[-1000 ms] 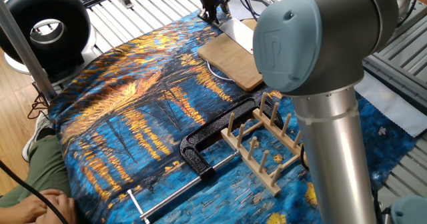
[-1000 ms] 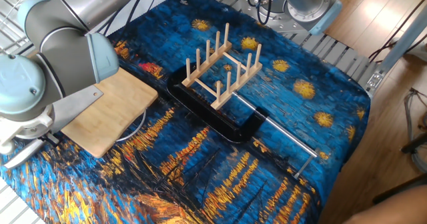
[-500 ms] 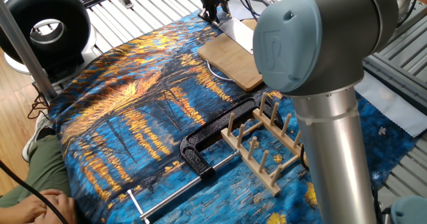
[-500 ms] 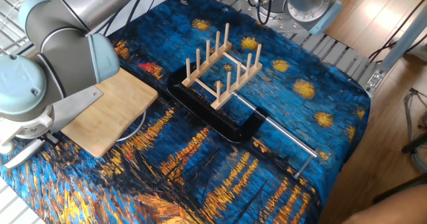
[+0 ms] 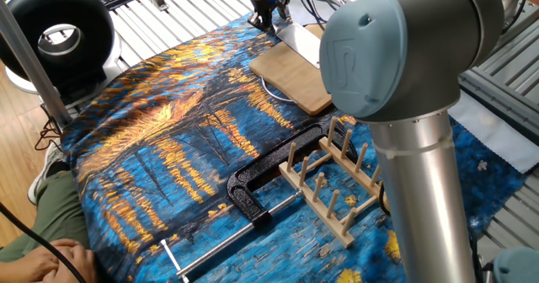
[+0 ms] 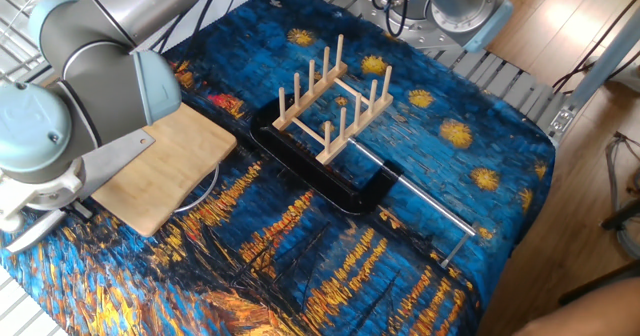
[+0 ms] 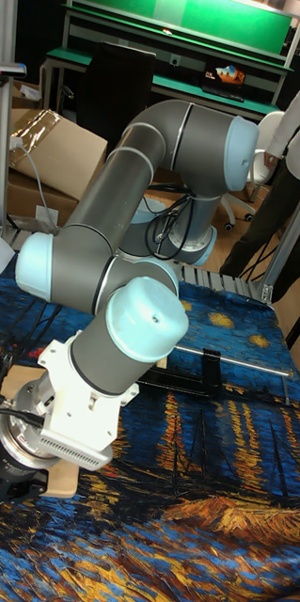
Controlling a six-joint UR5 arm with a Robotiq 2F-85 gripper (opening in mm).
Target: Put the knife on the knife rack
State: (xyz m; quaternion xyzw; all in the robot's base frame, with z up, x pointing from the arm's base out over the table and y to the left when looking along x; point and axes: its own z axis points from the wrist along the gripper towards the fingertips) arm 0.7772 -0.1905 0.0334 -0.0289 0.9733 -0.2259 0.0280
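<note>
The knife (image 6: 115, 161) has a broad pale grey blade with a small dark dot. It lies slanted over the far edge of the bamboo cutting board (image 6: 165, 176). It also shows in one fixed view as the knife (image 5: 301, 40), just past the board. My gripper (image 5: 268, 15) sits at the knife's handle end, its dark fingers closed around it. The same gripper (image 6: 62, 208) is mostly hidden under the wrist in the other fixed view. The light-wood knife rack (image 6: 335, 101) stands empty mid-table, and appears again as the rack (image 5: 330, 186).
A black clamp (image 5: 261, 180) with a steel rod (image 6: 420, 201) lies beside the rack. A curved metal handle sticks out from the board's edge. My arm's grey elbow (image 5: 396, 56) blocks part of the table. A person's leg and hand are at the lower left table edge.
The wrist has crept very slightly with the knife. Nothing else has moved.
</note>
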